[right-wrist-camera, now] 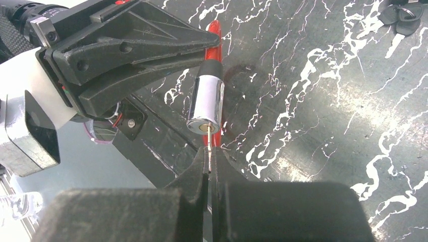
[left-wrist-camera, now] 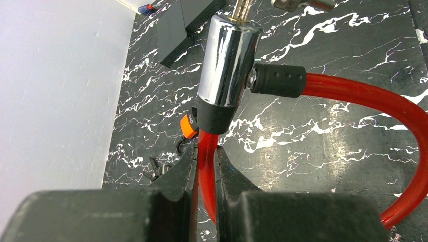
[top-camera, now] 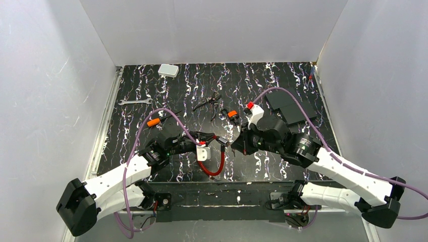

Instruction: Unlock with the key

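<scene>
A red cable lock [top-camera: 217, 166] lies near the table's front edge, and its chrome cylinder [left-wrist-camera: 229, 60] is held up off the table. My left gripper [left-wrist-camera: 206, 151] is shut on the red cable [left-wrist-camera: 208, 166] just below the cylinder. My right gripper [right-wrist-camera: 209, 161] is shut on the key [right-wrist-camera: 208, 148]. The key's thin blade points at the keyhole in the cylinder's end face [right-wrist-camera: 207, 103], with the tip at or just inside it. The key's head is hidden between my fingers. In the top view the two grippers [top-camera: 214, 138] [top-camera: 233, 145] meet at the cylinder.
Black-handled pliers [top-camera: 208, 103], a black-and-orange piece [top-camera: 232, 115], an orange-handled tool [top-camera: 154, 122], a wrench [top-camera: 135, 102], a white box [top-camera: 168, 70] and flat black boxes [top-camera: 290, 108] lie farther back. Other dark keys [right-wrist-camera: 404, 12] lie on the table.
</scene>
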Controlling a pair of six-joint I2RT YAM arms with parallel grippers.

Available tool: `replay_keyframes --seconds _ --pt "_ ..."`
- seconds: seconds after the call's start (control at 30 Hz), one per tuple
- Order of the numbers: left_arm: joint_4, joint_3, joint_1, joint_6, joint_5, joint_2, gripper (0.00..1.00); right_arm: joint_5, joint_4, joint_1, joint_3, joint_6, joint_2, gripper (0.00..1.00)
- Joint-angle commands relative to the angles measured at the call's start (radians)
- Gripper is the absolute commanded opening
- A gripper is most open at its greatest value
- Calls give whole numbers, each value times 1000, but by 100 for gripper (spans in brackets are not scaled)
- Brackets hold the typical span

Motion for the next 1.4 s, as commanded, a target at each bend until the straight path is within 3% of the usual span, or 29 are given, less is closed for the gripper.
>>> replay_keyframes --seconds 0.0,0.53,0.77,1.0,1.37 --pt "31 -3 -10 13 11 -33 0 -21 -42 2 74 -24 32 1" --pt "31 -4 -14 19 0 -43 0 -43 -32 -2 93 19 72 1" --pt "30 -6 -17 20 0 -49 0 44 -87 -8 109 45 96 1" --pt "31 -6 -18 24 -2 -52 0 -16 -38 -19 101 73 109 1" --pt "31 -3 -19 17 -6 -58 0 20 -30 -26 84 68 97 1"
